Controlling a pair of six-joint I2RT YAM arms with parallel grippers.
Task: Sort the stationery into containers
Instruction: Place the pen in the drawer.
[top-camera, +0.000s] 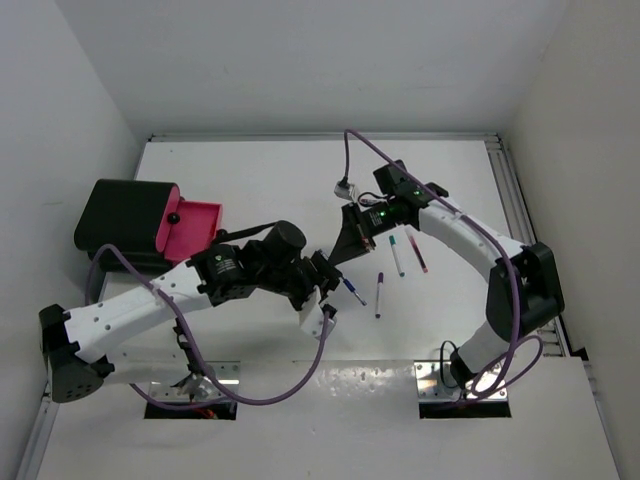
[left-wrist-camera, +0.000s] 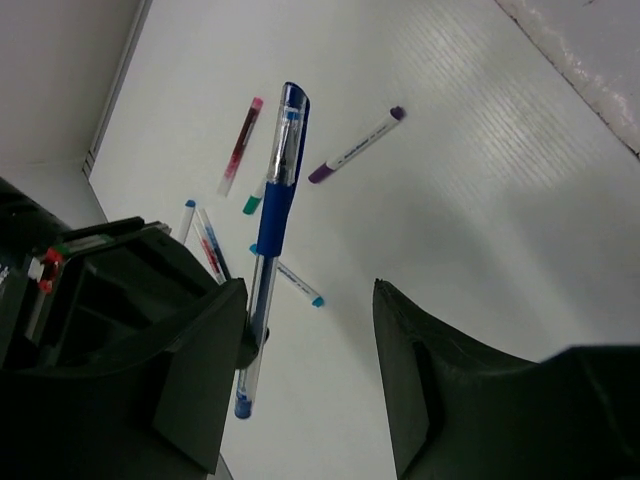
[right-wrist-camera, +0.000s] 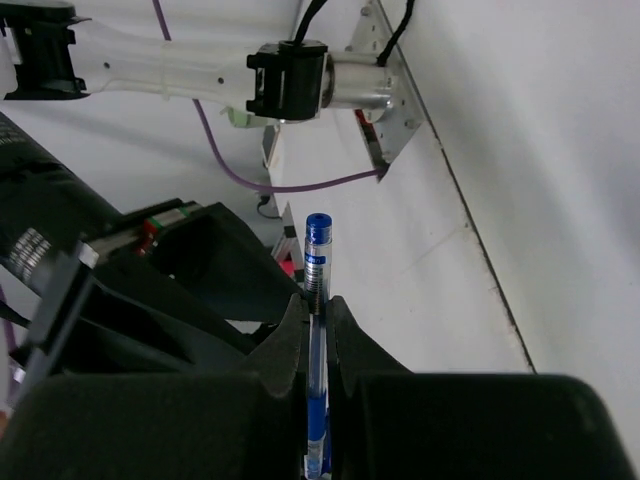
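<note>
My right gripper (right-wrist-camera: 317, 300) is shut on a clear pen with a blue grip and cap (right-wrist-camera: 318, 250), which sticks out past its fingertips. In the left wrist view this blue pen (left-wrist-camera: 275, 200) hangs between my left gripper's (left-wrist-camera: 308, 290) open jaws, right beside one finger (left-wrist-camera: 200, 360). In the top view the two grippers meet at mid-table, the left (top-camera: 325, 285) below the right (top-camera: 340, 255). Several pens lie on the table: purple-capped (top-camera: 379, 295), green-capped (top-camera: 395, 255), red (top-camera: 418, 255) and blue-tipped (top-camera: 353, 292). The pink tray (top-camera: 190, 228) is an open drawer of the black box (top-camera: 120, 220) at the left.
A small dark knob sits on the closed drawer above the pink tray. More pens show under the right gripper in the left wrist view (left-wrist-camera: 210, 245). White walls enclose the table on three sides. A purple cable (top-camera: 440, 200) loops over the right arm.
</note>
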